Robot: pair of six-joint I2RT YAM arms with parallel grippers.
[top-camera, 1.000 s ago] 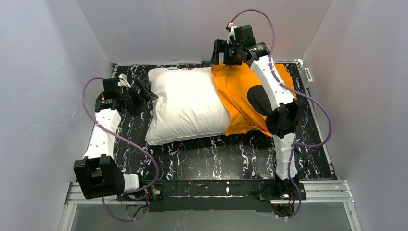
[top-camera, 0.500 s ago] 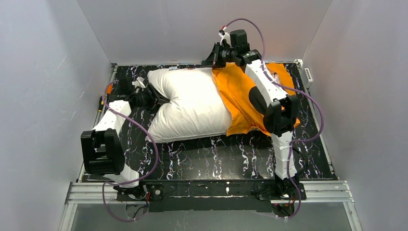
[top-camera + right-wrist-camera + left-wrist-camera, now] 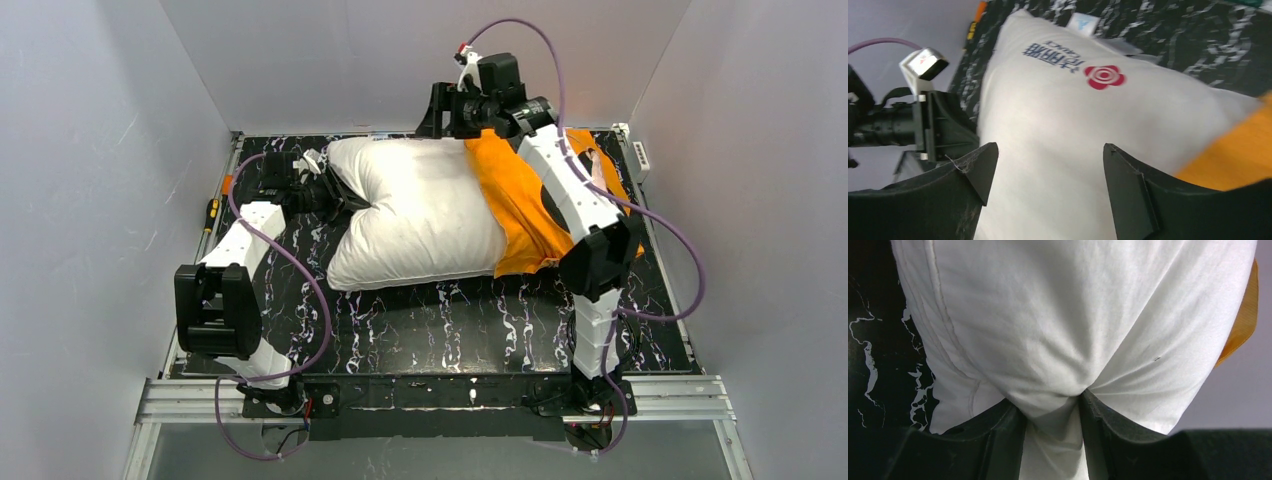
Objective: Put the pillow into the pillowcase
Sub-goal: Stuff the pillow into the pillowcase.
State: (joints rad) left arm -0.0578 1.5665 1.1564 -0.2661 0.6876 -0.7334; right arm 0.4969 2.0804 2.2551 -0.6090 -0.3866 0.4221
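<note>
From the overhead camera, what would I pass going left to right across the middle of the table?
Left pincer, pinching the pillow's end → pillow → pillowcase → power strip at the far right.

- Your left gripper (image 3: 1053,402) has come in from the side and now pinches the pillow (image 3: 420,215) at its left edge, denting it.
- The pillow has slid right, and the pillowcase (image 3: 520,200) has moved with it.
- Your right arm's elbow (image 3: 600,262) has swung right.

pillow (image 3: 430,215): 1 | pillowcase (image 3: 518,198): 1 | arms (image 3: 238,248) (image 3: 572,190): 2
</note>
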